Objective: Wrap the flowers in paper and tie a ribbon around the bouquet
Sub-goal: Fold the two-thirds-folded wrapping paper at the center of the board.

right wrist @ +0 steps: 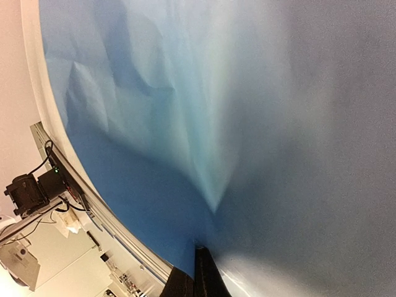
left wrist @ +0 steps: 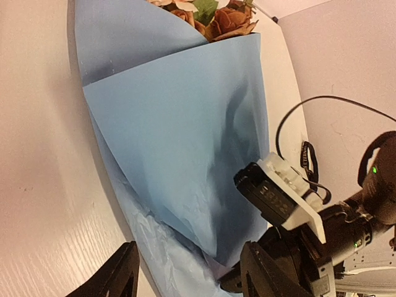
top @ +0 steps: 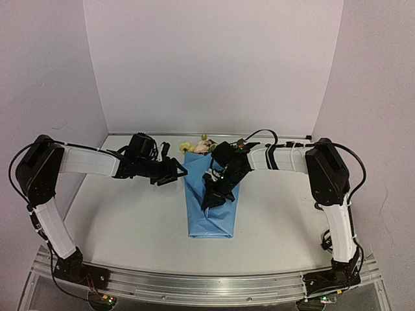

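My left gripper [top: 174, 173] hangs open just left of the bouquet [top: 209, 220], gripping nothing. The bouquet lies mid-table [top: 130, 220], flowers [top: 198, 147] at its far end. My right gripper [top: 211, 197], pinched shut, presses on the blue paper [left wrist: 179, 142]. The lettering on the black ribbon [left wrist: 307, 162] is too small to read.

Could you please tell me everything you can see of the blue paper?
The paper is a thin, matte light-blue sheet, folded in overlapping flaps around the flowers into a flat wrap that narrows slightly toward the near end. It is lightly creased. It lies on the white table, with blooms showing at its far end. The right gripper, shut, rests on its middle; the left gripper stands open at its left edge.
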Motion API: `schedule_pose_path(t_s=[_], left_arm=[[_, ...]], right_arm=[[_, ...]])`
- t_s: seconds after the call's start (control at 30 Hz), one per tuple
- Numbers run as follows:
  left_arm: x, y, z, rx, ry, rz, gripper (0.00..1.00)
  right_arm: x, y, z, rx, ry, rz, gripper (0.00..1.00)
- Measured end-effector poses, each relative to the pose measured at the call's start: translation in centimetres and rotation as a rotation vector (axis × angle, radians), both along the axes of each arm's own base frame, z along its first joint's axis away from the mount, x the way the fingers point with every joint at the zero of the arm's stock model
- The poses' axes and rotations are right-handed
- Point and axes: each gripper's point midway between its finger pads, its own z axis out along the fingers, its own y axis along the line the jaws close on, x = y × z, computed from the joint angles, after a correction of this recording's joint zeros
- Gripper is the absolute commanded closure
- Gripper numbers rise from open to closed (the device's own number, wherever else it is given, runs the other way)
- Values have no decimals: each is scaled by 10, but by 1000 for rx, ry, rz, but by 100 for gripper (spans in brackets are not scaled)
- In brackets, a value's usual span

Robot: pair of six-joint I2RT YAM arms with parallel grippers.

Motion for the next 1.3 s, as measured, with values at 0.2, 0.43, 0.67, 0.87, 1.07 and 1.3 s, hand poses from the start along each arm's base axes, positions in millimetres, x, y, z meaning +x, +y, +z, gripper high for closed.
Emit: schedule_pose_path(t_s=[0.2,0.43,0.67,0.87,1.07,1.3], left_arm=[[12,-11,-20,22,46,-50,46],[16,-19,-42,39,92,-85,56],[17,-21,-52,48,106,-116,61],[24,-30,-47,31,79,-157,63],[26,-35,-47,28,71,-192,88],[25,-33,-52,46,76,-211,100]], right_arm=[[0,0,0,2,-8,9,100],[0,-2,-3,-5,-20,17,100],[-1,-5,-5,-13,-35,41,100],[-3,-7,-3,-12,-47,70,99],[-7,-11,-1,-12,-58,99,95],[-10,-18,-1,-28,-59,116,65]])
